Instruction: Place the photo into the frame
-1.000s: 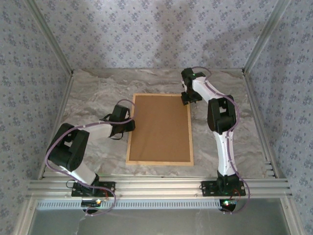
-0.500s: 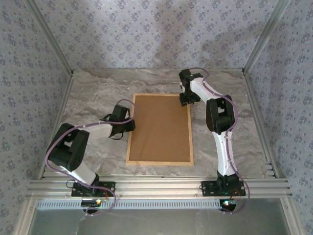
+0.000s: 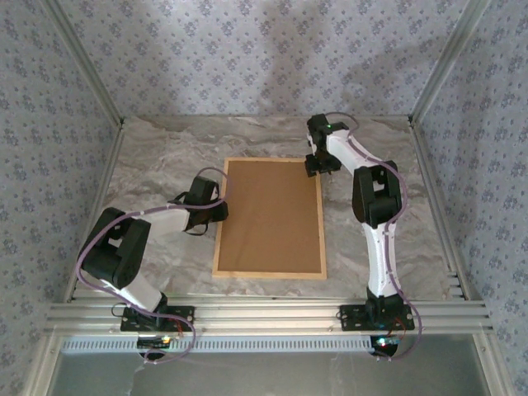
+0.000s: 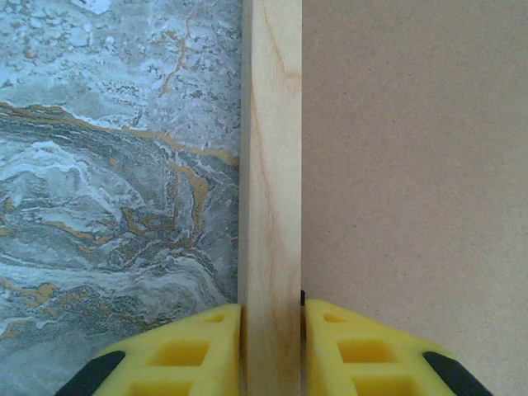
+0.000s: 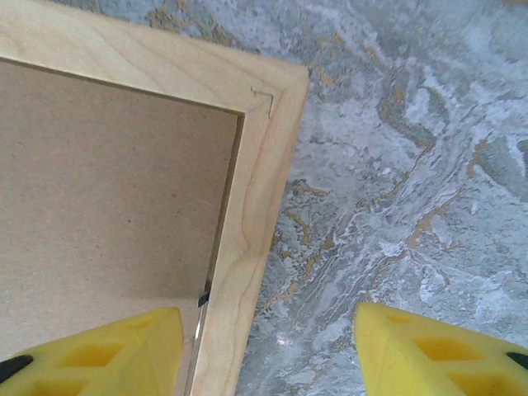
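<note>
Two grippers attend the frame (image 3: 268,275), which lies back-up on the marble table (image 3: 157,157) with its brown backing board (image 3: 271,216) seated. The left gripper (image 4: 271,322) pinches the left rail, probably to steady it. The right gripper (image 5: 268,318) straddles the far right corner with its fingers spread (nothing gripped).

Count logged from my remote station.

- The frame (image 3: 268,275): 1, with 4 rails seen from above.
- Brown backing board (image 3: 271,216): 1, lying inside those rails.
- Marbled grey table (image 3: 157,157): 1.
- Arms: 2, the left arm (image 3: 124,247) and the right arm (image 3: 375,247).
- Jaws: 2 sets, one per arm.
- Yellow left pads (image 4: 165,359): 2.
- Yellow right pads (image 5: 99,351): 2, so I make it 4 pads in all.
- Corner joint (image 5: 264,95) seen close up: 1.
</note>
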